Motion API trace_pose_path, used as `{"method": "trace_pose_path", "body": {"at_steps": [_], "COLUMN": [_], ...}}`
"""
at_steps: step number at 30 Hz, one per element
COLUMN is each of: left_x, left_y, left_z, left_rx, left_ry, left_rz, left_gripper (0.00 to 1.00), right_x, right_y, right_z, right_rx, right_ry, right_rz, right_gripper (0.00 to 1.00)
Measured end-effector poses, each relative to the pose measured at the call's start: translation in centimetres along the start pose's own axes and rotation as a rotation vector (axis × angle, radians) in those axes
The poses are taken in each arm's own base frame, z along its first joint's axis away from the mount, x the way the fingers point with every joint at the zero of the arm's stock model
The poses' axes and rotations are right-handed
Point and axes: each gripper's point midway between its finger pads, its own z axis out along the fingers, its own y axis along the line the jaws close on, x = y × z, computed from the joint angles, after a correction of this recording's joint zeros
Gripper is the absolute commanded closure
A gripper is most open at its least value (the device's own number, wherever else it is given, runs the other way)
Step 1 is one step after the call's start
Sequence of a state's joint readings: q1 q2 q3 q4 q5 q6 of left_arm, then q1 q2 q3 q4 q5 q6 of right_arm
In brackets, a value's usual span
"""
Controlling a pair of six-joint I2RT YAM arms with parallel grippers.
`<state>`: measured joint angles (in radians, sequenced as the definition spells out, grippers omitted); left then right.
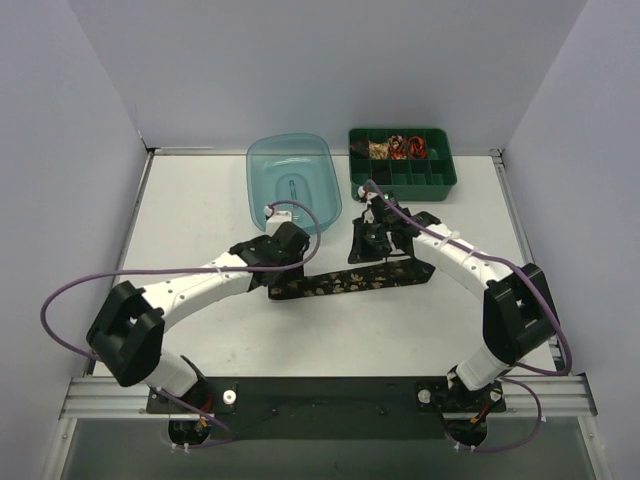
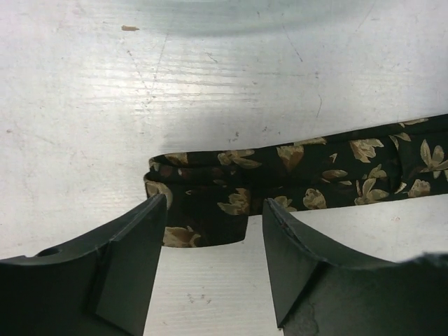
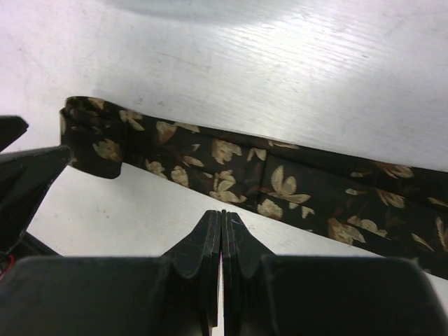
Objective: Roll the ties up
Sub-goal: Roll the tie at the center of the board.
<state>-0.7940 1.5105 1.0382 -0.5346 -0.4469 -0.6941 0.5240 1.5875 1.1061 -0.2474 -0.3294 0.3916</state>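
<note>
A black tie (image 1: 340, 282) with a gold-tan floral pattern lies flat across the middle of the table. Its left end is folded over on itself (image 2: 189, 168). My left gripper (image 1: 285, 268) is open and low over that folded end; in the left wrist view the gripper (image 2: 213, 210) straddles the fold's near edge without gripping it. My right gripper (image 1: 372, 255) is shut and empty, close to the tie's middle (image 3: 231, 164); in the right wrist view the gripper (image 3: 222, 213) stops short of the fabric. Small red and beige coils (image 1: 398, 147) sit in a green tray.
A translucent blue tub (image 1: 293, 180) stands just behind the left gripper. The green compartment tray (image 1: 437, 182) is at the back right, behind the right gripper. Purple cables (image 1: 90, 282) loop off both arms. White walls close in the table.
</note>
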Motion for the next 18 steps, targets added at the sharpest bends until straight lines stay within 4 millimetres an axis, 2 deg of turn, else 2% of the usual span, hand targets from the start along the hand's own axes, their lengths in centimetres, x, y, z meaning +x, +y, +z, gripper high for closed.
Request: {"method": "trace_pose_path", "body": {"at_steps": [5,10,14,18], "left_x": [-0.1,1.1,2.6,3.7], "left_y": [3.3,6.3,6.8,6.3], "left_z": [-0.3,0.0,0.7,1.1], "left_rx": [0.066,0.183,0.300,0.410], "left_ry": [-0.002,0.017,0.051,0.080], "left_rz": [-0.136,-0.304,-0.409,-0.484], "left_gripper": [0.23,0.21,0.21,0.21], "right_x": [-0.4,0.1,1.3,2.2], "right_y": [3.6,7.1,8.8,9.8], "right_z": [0.2,1.9,4.1,5.7], "right_rx": [-0.050,-0.096,-0.110,-0.116], "right_ry": [-0.005,0.028,0.079,0.115], "right_rz": [-0.076,-0.142,-0.179,-0.200], "right_gripper": [1.00,1.00,1.00,1.00]}}
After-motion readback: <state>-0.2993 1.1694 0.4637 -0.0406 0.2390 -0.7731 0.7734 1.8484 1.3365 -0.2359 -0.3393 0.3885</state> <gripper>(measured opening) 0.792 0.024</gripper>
